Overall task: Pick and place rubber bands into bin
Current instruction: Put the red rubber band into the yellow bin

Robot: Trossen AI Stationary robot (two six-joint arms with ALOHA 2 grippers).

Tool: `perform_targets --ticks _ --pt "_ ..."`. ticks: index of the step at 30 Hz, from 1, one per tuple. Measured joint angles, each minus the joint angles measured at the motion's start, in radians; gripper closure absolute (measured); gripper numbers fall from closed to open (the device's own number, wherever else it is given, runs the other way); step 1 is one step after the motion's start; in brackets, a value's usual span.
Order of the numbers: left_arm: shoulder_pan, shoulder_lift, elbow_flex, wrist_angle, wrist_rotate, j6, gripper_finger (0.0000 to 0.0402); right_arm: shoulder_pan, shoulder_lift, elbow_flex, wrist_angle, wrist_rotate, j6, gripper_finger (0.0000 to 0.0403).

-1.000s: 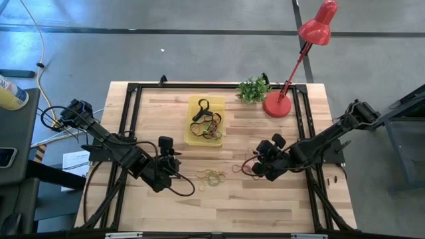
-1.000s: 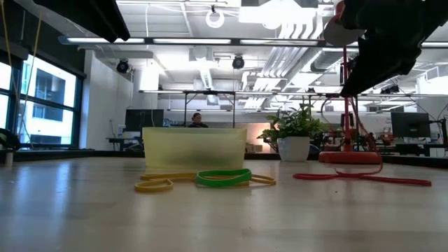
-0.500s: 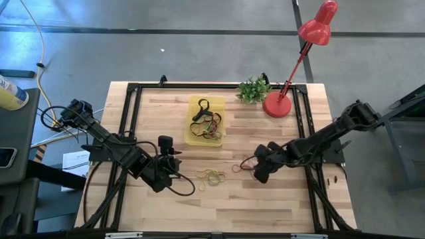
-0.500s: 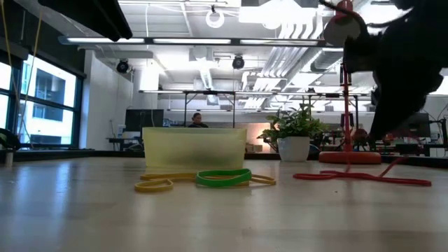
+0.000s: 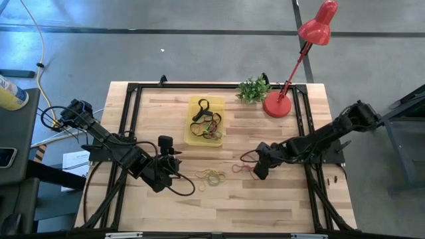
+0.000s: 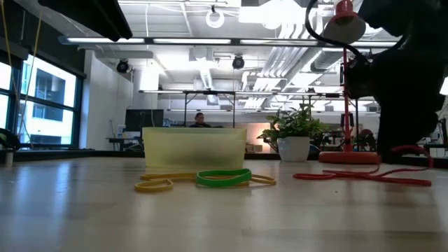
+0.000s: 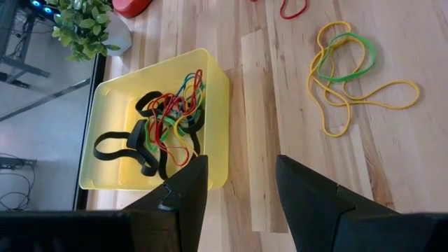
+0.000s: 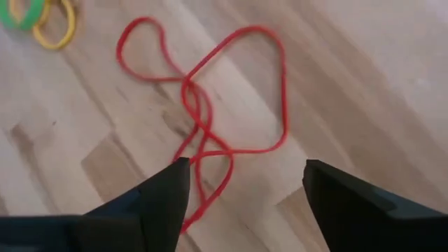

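The yellow bin [image 5: 204, 121] sits at the far middle of the table and holds several black, red and green rubber bands [image 7: 164, 122]. A red rubber band [image 5: 242, 166] lies flat on the wood, twisted into loops [image 8: 203, 105]. Tan and green bands [image 5: 212, 176] lie in a loose heap near the table's middle [image 7: 350, 70]. My right gripper [image 8: 245, 168] is open and low over the red band's near end, at the heap's right [image 5: 255, 169]. My left gripper [image 5: 167, 154] is open and empty, left of the heap, pointing at the bin [image 7: 238, 168].
A red lamp's base [image 5: 277, 105] and a small potted plant [image 5: 253, 89] stand at the far right of the table. A black frame [image 5: 133, 89] runs around the table's edges. Bare wood lies near the front edge.
My right gripper has come down and a little toward the table's front edge, onto the red rubber band's place. The bands on the table lie as before.
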Motion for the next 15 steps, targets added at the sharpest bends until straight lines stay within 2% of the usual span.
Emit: perform_targets --ticks 2,6,15 --pt "0.0 0.0 0.0 0.0 0.0 0.0 0.0245 -0.001 0.0 0.001 -0.012 0.022 0.015 0.0144" --pt "0.0 0.0 0.0 0.0 0.0 0.0 0.0245 -0.02 0.0 -0.001 -0.157 0.054 0.151 0.0158" --pt "0.0 0.0 0.0 0.0 0.0 0.0 0.0245 -0.066 0.0 0.0 -0.178 0.016 0.172 0.0158"
